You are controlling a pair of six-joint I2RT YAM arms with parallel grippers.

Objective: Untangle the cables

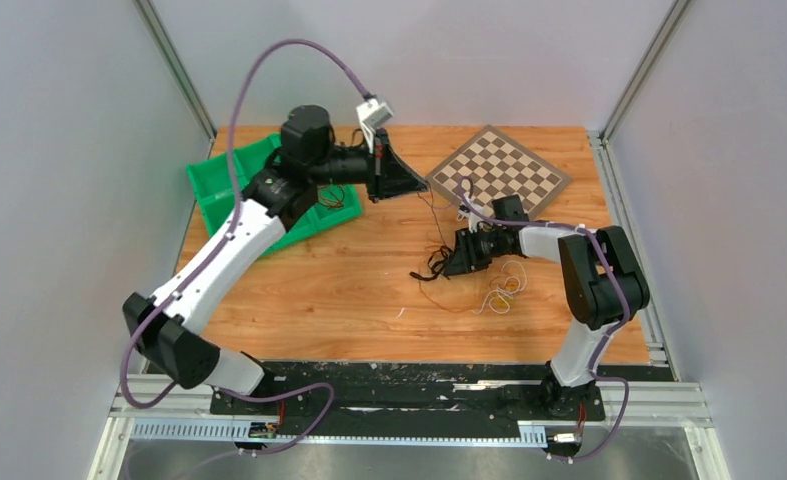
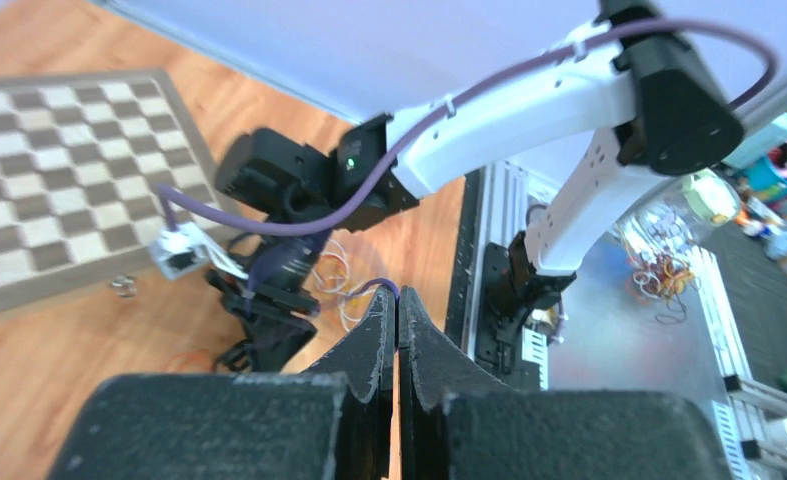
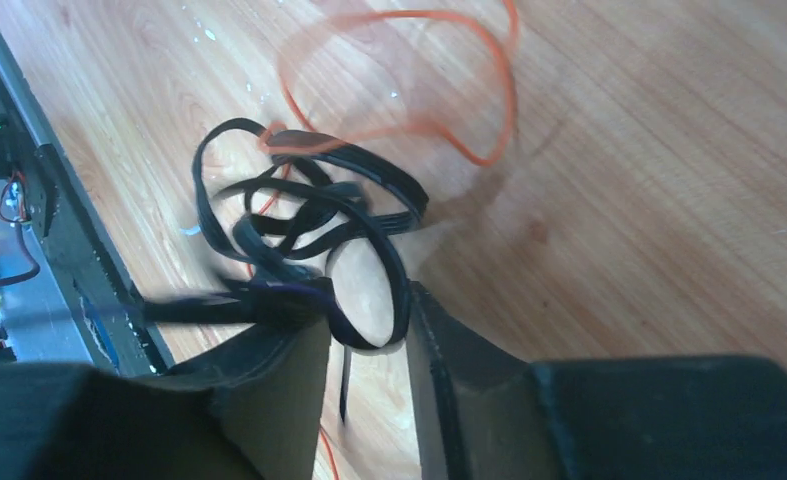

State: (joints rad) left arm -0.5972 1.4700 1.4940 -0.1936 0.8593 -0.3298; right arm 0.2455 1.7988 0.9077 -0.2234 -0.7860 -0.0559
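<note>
A tangle of black flat cable (image 1: 435, 268) lies mid-table, with a thin orange cable (image 1: 449, 303) and a coil of white and yellow cable (image 1: 504, 290) beside it. My left gripper (image 1: 424, 187) is raised near the chessboard's corner. In the left wrist view it (image 2: 397, 300) is shut on a thin purple cable (image 2: 381, 287) that runs down toward the tangle. My right gripper (image 1: 449, 262) is low at the tangle. In the right wrist view it (image 3: 369, 340) is open, with a loop of the black cable (image 3: 309, 195) between the jaws. The orange cable (image 3: 512, 90) curls just beyond.
A green bin (image 1: 214, 195) stands at the back left under the left arm. A chessboard (image 1: 499, 170) lies at the back right, just behind the tangle. The right arm's elbow (image 1: 599, 275) stands to the right of the cables.
</note>
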